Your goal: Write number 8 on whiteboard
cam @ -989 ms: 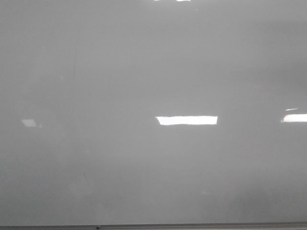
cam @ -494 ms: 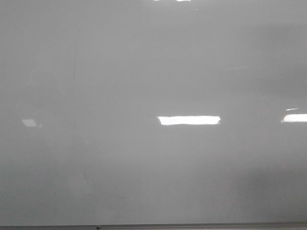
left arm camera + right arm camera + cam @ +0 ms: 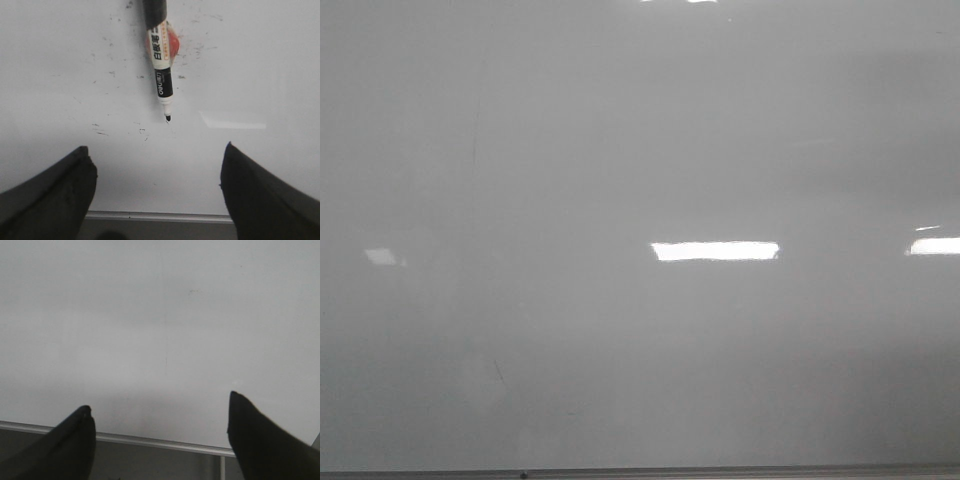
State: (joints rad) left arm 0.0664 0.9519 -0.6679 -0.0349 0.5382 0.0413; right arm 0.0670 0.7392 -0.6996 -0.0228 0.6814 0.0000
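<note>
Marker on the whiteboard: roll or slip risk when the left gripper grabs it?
The marker is a round, glossy barrel lying uncapped on the smooth whiteboard, so it will probably roll if nudged sideways. Likely stiff and light. The open left gripper may slip on the label.

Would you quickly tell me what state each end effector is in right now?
Left end effector: open, holding nothing; a marker lies on the whiteboard ahead of it.
Right end effector: open, empty.

Whiteboard (image 3: pixel 620 150): large, glossy, pale grey-white, fills front view; thin grey frame edge (image 3: pixel 640 472) along bottom. Bright rectangular glare patches, faint smudges and small dark flecks on surface. No drawn figure 8 visible on it. Board surface lies ahead of both sets of jaws, frame edge nearest them.
</note>
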